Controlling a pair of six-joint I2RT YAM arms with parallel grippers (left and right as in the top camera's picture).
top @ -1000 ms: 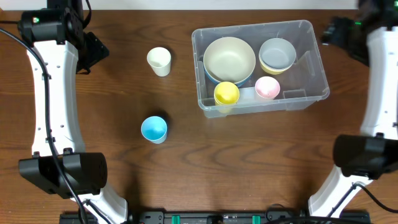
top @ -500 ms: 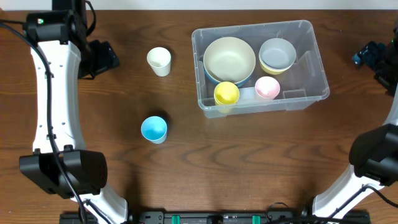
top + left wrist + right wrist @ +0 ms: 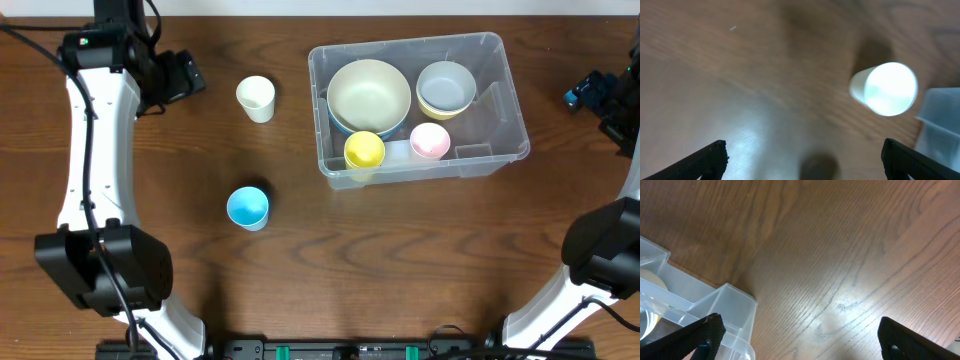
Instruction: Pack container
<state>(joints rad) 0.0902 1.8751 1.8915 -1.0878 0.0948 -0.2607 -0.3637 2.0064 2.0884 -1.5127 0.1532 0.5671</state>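
We see the left fingers (image 3: 710,157) have moved closer to the container (image 3: 400,43); they are spread and empty. The right fingers (image 3: 707,332), right of the container, are spread too. The container stands mouth up on the bench (image 3: 400,260), its long axis left-to-right.

Clear rectangular plastic container (image 3: 405,44), lidless and upright, slightly skewed, upper right of centre in overhead view, holding cream bowl (image 3: 369,93), grey bowl (image 3: 446,86), yellow cup (image 3: 364,150) and pink cup (image 3: 430,141), its right end bare.
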